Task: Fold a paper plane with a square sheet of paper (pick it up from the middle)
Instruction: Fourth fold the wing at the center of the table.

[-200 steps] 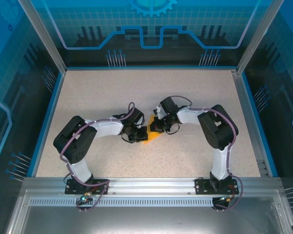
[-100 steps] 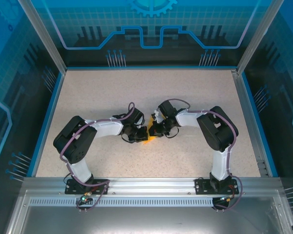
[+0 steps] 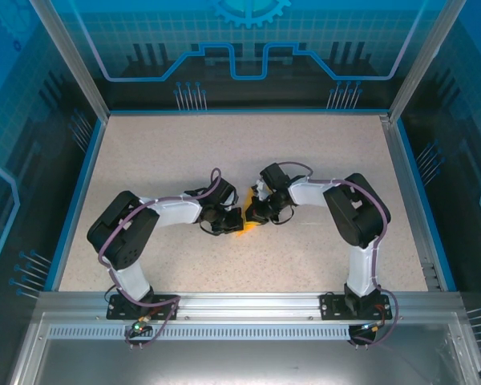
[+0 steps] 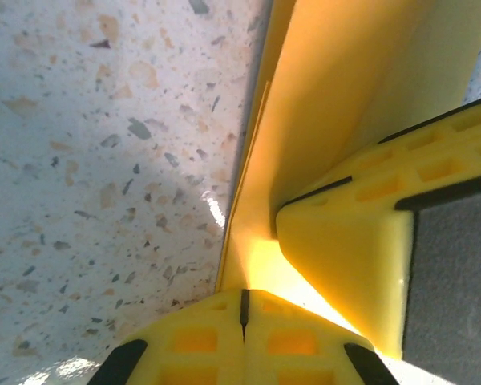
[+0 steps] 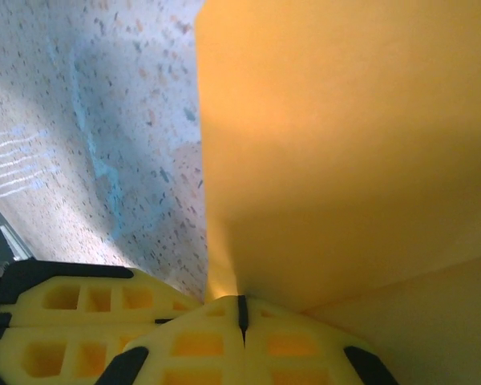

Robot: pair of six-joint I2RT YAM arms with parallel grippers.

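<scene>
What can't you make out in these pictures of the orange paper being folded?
Top view: the orange paper is mostly covered by the left gripper and right gripper; folds unreadable.
Left wrist: paper cut off by the top edge.
Right wrist: paper too close, cut off at top and right; outline unknown.

Both arms were bent inward; the left gripper (image 4: 243,309) and right gripper (image 5: 241,309) were held close together, each pinched shut on the paper (image 5: 337,136).

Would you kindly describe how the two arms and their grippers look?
The left arm and right arm have white links with bulky black joints and looping purple cables. Their fingers are yellow, with a grid of recessed pockets.
</scene>
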